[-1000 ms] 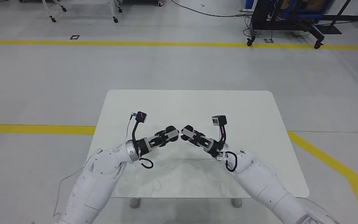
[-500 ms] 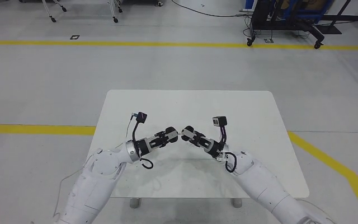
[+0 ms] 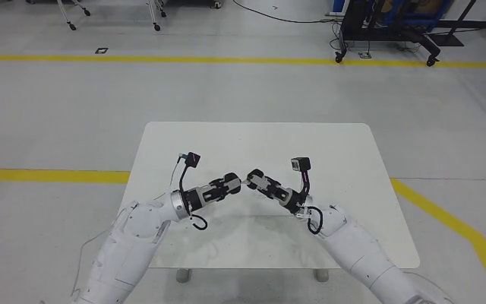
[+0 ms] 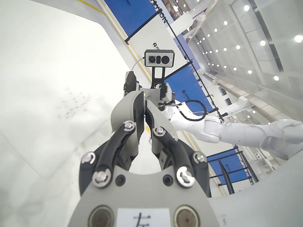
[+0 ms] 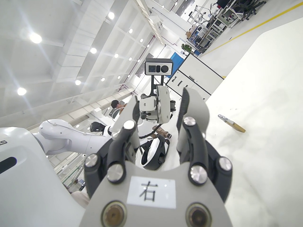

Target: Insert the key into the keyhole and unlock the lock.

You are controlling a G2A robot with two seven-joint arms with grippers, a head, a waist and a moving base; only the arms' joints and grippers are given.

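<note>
Where both arms meet over middle of table (image 3: 334,144), left gripper (image 3: 238,182) and right gripper (image 3: 249,180) face tip to tip, nearly touching; left gripper's fingers (image 4: 125,109) pressed together, anything pinched too small to tell; right gripper's fingers (image 5: 194,109) spread wide; lock (image 5: 232,124) lies flat on table, apart from both grippers.

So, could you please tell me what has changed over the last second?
The right hand has edged slightly away from the left hand above the table. The left hand's fingers closed and the right hand's fingers opened. The left hand stayed where it was.
</note>
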